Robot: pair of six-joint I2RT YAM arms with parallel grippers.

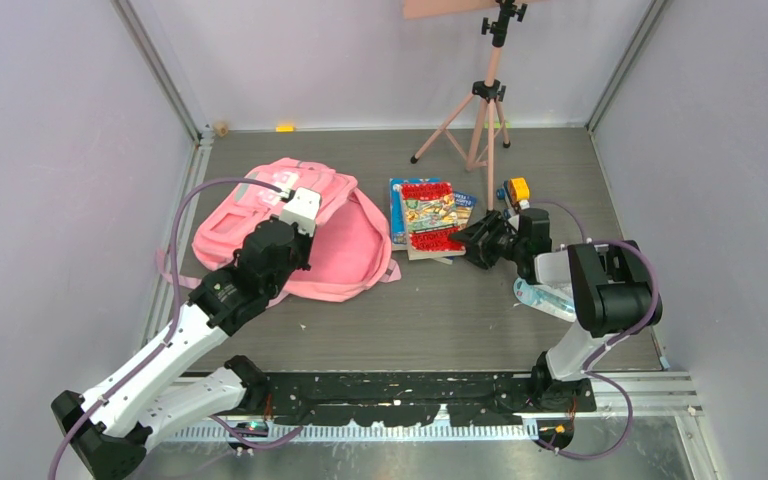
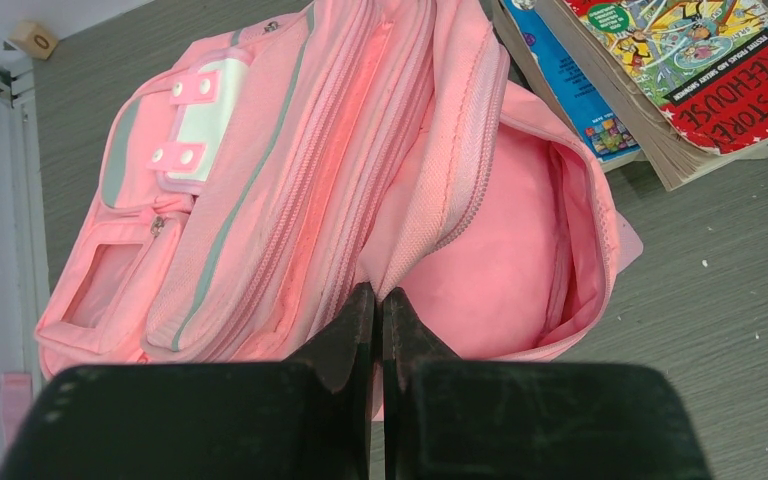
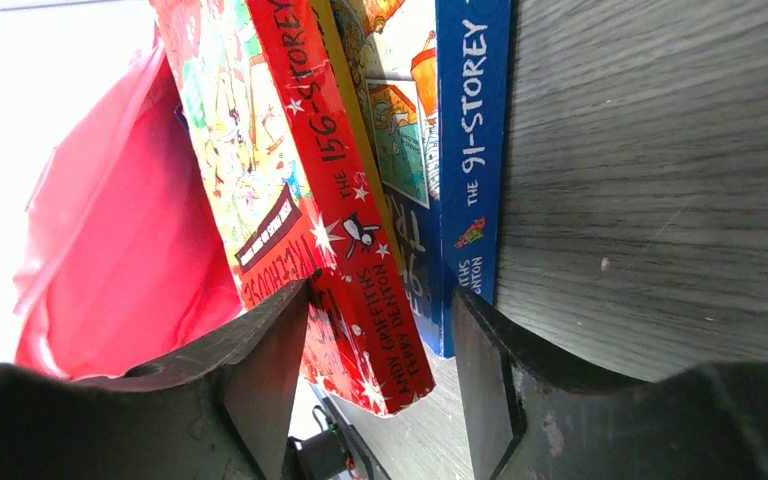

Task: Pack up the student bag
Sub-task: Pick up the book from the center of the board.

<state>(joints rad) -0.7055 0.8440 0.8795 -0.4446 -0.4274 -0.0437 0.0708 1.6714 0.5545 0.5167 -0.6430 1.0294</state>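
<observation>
The student bag (image 1: pixel 345 255), pink with a white patch, lies at the left of the table with its main compartment (image 2: pixel 500 260) gaping toward the books. My left gripper (image 2: pixel 378 298) is shut on the fabric edge of that opening. A stack of books (image 1: pixel 428 218) lies just right of the bag, with a red book (image 3: pixel 350 250) on top and a blue one (image 3: pixel 465 150) under it. My right gripper (image 3: pixel 380 330) straddles the stack's near corner. Its jaws are open: one finger lies against the red cover and the other stands apart from the blue spine.
A pink tripod (image 1: pixel 487 110) stands behind the books. A yellow-and-black object (image 1: pixel 516 190) sits right of the stack. A pale blue item (image 1: pixel 545 297) lies beneath the right arm. A small wooden cube (image 1: pixel 221 128) rests in the far left corner. Walls enclose the table.
</observation>
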